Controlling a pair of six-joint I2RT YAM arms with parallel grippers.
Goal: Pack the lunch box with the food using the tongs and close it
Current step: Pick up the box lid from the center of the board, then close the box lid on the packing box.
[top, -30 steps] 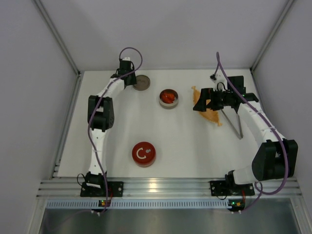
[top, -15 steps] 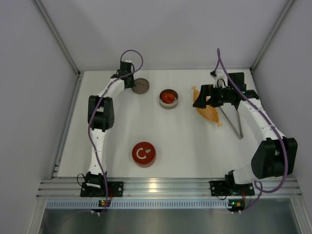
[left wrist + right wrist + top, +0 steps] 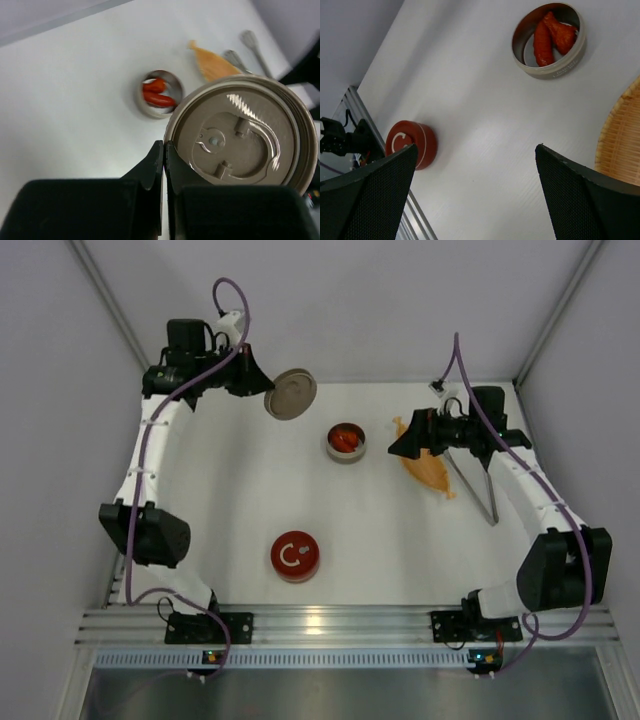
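High at the upper left of the overhead view, the left gripper is clamping shut on the rim of a round grey metal lid, holding it tilted in the air above the white desk. At the centre right, the right gripper is hovering with its fingers spread wide and nothing between them, beside the left edge of the orange leaf-shaped woven dish. The slender grey metal tongs are lying flat on the desk just right of that dish, partly under the right arm. Their long axis is running from the centre right down toward the lower right, with the joined end at the lower right and the two tips pointing up the frame. They are lying close to the right gripper, on its far side from the tin, and well apart from the left arm, so the right arm is looking like the one placed to take them. A red toy sausage and a red toy drumstick are resting inside a small round steel tin at the centre, left of the dish. A red round tin is standing at the lower centre.
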